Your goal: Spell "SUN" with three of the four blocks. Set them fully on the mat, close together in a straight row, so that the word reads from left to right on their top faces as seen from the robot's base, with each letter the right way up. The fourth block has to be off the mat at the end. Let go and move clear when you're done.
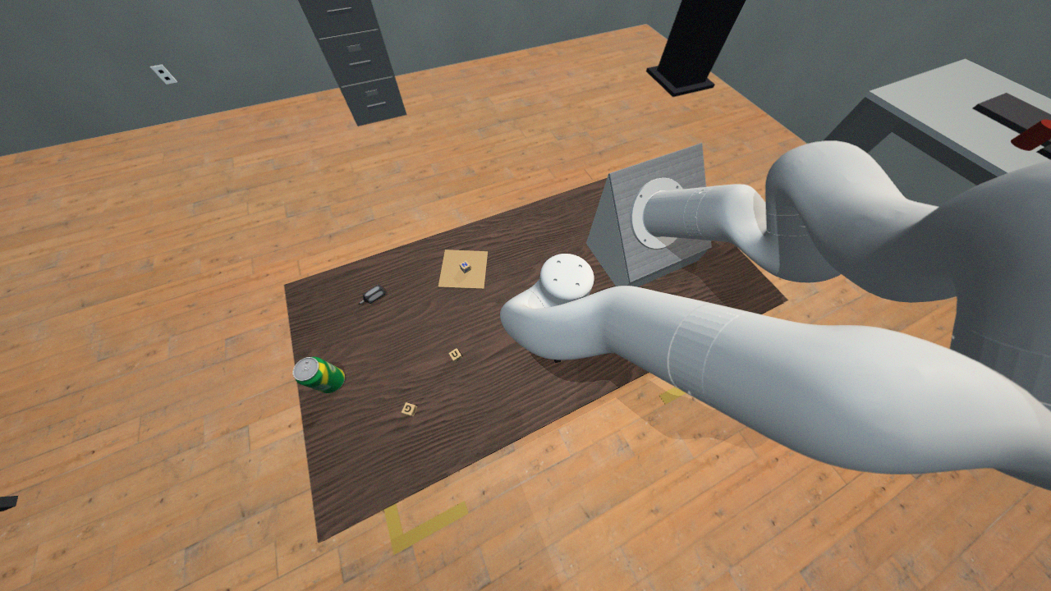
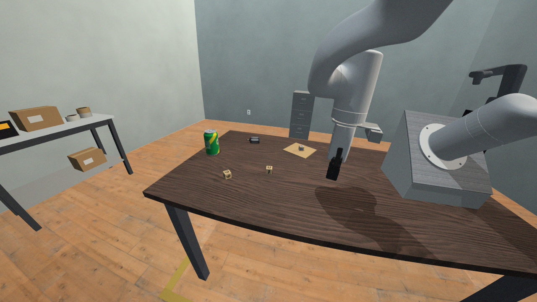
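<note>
From above, my own white forearm hides my gripper, so I take stock of the rest. The square tan mat on the dark wooden table carries one small pale block with a blue N on top. Two tan wooden letter blocks lie off the mat: the U block nearer it, and the G block further out toward the green soda can. A small grey gadget lies beyond.

From the side, my black gripper hangs above the table, well apart from the mat and clear of the wood. The fingers are pinched on something — I judge it the fourth block, the S, though the dark fingers hide it from me.

So one letter is placed; the S is in hand and has to go to the mat, then the U — the G is already off the mat.
</note>
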Controlling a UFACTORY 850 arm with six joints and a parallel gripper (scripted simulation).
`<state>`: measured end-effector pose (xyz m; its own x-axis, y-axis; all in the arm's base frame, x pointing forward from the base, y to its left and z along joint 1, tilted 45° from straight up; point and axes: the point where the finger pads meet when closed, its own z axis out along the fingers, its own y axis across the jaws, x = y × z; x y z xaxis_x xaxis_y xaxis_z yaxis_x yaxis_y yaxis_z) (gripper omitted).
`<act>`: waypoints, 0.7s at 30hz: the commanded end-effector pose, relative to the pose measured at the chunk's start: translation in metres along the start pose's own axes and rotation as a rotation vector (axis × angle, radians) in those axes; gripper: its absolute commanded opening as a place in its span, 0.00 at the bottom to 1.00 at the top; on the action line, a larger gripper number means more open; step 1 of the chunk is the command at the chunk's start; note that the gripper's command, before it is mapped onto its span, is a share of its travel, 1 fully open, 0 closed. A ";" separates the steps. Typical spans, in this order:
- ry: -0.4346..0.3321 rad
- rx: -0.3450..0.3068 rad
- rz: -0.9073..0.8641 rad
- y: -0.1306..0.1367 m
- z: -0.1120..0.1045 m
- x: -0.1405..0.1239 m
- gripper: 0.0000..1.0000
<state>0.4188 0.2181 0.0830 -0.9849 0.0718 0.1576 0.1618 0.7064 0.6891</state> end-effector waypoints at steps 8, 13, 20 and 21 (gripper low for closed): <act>-0.002 -0.002 -0.109 -0.013 -0.002 -0.021 0.23; -0.002 -0.003 -0.264 -0.036 -0.002 -0.050 0.23; -0.003 -0.004 -0.428 -0.063 -0.003 -0.077 0.23; -0.003 -0.004 -0.451 -0.067 -0.003 -0.081 0.23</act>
<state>0.4709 0.1770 0.0421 -0.9832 -0.1653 -0.0770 -0.1715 0.6943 0.6990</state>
